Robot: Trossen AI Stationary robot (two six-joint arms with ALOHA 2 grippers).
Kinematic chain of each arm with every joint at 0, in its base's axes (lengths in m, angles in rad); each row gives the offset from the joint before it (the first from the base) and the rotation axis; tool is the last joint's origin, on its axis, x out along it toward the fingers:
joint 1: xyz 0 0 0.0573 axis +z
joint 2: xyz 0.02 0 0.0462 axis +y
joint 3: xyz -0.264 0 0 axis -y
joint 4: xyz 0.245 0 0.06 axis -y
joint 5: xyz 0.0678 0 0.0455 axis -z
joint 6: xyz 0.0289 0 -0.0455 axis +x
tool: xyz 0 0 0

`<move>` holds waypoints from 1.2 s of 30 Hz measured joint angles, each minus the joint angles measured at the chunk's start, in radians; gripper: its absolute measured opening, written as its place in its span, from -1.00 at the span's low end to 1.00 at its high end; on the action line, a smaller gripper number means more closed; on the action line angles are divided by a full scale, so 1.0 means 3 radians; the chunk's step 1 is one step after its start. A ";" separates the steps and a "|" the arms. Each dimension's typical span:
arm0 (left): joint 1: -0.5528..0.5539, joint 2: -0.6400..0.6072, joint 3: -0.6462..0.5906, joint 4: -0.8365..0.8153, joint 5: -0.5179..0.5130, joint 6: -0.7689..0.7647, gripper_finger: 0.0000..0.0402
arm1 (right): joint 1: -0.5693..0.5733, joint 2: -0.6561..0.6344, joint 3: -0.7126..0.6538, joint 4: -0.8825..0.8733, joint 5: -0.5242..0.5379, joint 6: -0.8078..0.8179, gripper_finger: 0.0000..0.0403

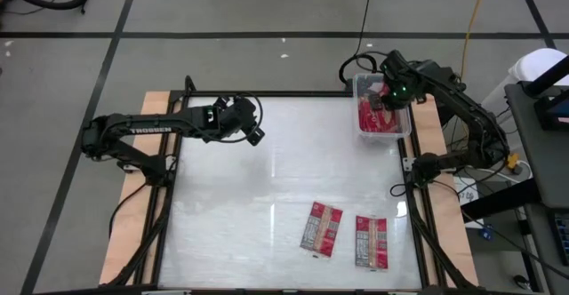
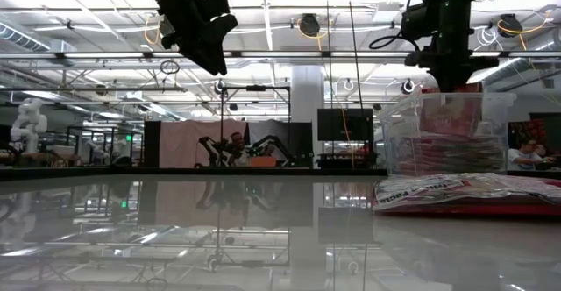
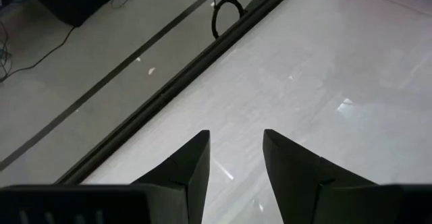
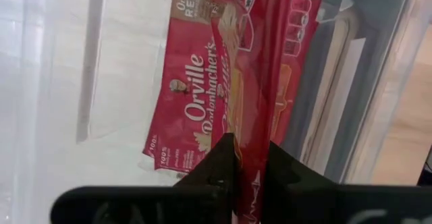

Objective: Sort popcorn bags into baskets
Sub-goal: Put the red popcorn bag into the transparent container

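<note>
At upper right, the clear basket holds red popcorn bags; the right gripper pinches one above it. Two bags lie lower centre. The left gripper hangs half-open, empty.

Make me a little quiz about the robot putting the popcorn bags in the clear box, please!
1. How many popcorn bags lie flat on the table outside the clear basket?
2. True or false: the right end effector is pinching a red popcorn bag over the basket.
3. Which fits the left end effector? A) holding a bag, B) open and empty above the bare table, C) inside the basket.

Key:
1. Two: one beside another near the front edge.
2. True; the bag hangs on edge between its fingers, with more bags already in the basket.
3. B
</note>
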 joint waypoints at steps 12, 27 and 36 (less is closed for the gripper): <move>0.0000 0.0000 0.0000 0.0009 0.0088 0.0009 -0.29 | 0.0003 0.0000 -0.0008 -0.0060 0.0000 -0.0045 -0.46; 0.0000 0.0001 0.0000 0.0009 0.0218 0.0011 -0.29 | 0.0243 -0.0002 -0.0008 -0.0156 0.0521 -0.0058 -0.41; -0.0001 0.0001 0.0000 0.0011 0.0350 -0.0083 -0.29 | 0.0243 -0.0158 -0.0006 0.0061 -0.0028 -0.0173 -0.41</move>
